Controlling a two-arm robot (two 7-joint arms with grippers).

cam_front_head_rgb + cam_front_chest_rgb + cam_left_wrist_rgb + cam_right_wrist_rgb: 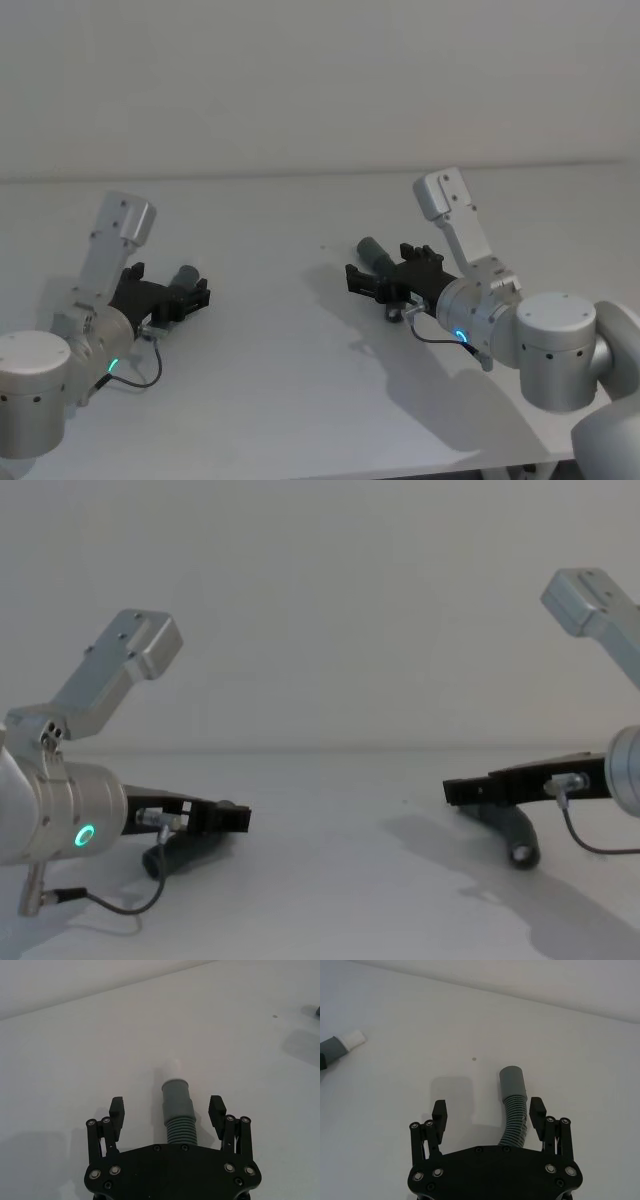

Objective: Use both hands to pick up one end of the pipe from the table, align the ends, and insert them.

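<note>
Two wide-open grippers at the table [300, 400], straight tube [176, 1100] inside left gripper [167, 1107], bent tube [512, 1085] inside right gripper [488, 1109] — neither gripped.

- Desk [300, 400]: white, matt, smooth.
- Straight tube [177, 1105]: dark grey matt plastic look, part ribbed, part smooth, with a smooth white tip [173, 1066].
- Bent tube [516, 1115]: grey, matt, ribbed, with a smooth socket collar [512, 1080].
- Left gripper [167, 1108] and right gripper [488, 1108]: matt black frames with small shiny metal screw heads.
- Right wrist housing [490, 315]: silver-grey, satin metal look.
</note>
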